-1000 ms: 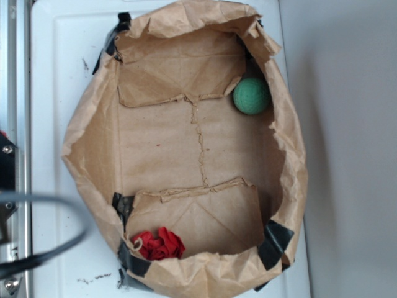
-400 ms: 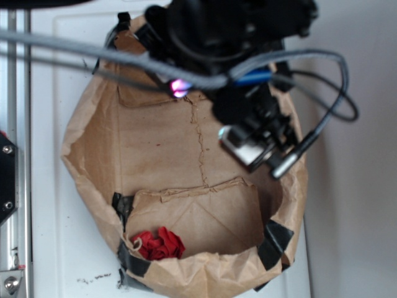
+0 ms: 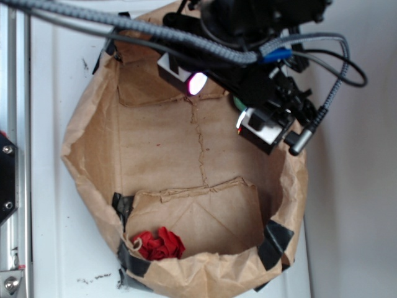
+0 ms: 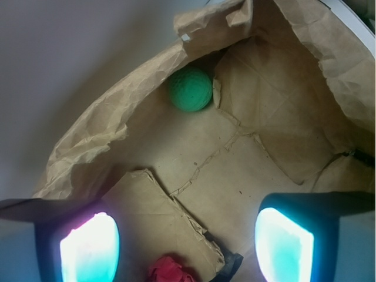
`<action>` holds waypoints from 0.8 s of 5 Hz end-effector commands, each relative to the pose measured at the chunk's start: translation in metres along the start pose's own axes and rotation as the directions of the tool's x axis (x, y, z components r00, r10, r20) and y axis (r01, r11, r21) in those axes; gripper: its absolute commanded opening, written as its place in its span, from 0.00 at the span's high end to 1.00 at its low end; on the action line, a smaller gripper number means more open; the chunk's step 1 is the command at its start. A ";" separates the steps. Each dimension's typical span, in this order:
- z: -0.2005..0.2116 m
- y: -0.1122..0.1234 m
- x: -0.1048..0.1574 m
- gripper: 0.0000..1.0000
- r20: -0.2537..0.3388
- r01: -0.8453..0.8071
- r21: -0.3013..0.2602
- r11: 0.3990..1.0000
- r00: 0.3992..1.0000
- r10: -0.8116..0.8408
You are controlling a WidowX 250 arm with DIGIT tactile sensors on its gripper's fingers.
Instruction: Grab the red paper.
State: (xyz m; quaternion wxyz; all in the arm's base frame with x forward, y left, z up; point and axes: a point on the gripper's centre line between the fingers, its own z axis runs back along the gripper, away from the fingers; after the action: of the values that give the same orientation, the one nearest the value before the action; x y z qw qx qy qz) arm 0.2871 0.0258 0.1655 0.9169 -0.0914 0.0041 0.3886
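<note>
The red paper (image 3: 158, 244) is a small crumpled wad lying in the near left corner of the tan paper bag (image 3: 93, 130). In the wrist view the red paper (image 4: 170, 270) shows at the bottom edge, between and below the fingers. My gripper (image 3: 226, 102) hangs high over the far right part of the bag, well away from the wad. It is open, with one glowing pad (image 4: 89, 248) at the left and the other (image 4: 283, 244) at the right and nothing between them.
A textured green ball (image 4: 190, 89) rests in the bag's far corner; in the exterior view the arm hides most of it. Black tape (image 3: 275, 243) patches the bag's corners. Grey cables (image 3: 124, 28) cross the top. The bag stands on a white surface (image 3: 49, 93).
The arm swung into view over the bag and has since shifted slightly up and to the right. The red paper and the bag have not moved.
</note>
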 end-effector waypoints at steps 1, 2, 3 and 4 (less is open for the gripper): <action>-0.032 0.013 -0.005 0.00 -0.022 -0.013 -0.008 1.000 1.000 0.013; -0.058 0.012 -0.035 0.00 -0.106 0.070 0.026 0.997 0.992 -0.067; -0.071 0.003 -0.050 0.00 -0.133 0.087 0.010 0.996 0.987 -0.085; -0.082 -0.006 -0.062 0.00 -0.191 0.042 -0.010 0.999 0.981 -0.043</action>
State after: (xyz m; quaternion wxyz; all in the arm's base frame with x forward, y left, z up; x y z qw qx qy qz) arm 0.2570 -0.0421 0.0849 0.9169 -0.1282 0.1031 0.3637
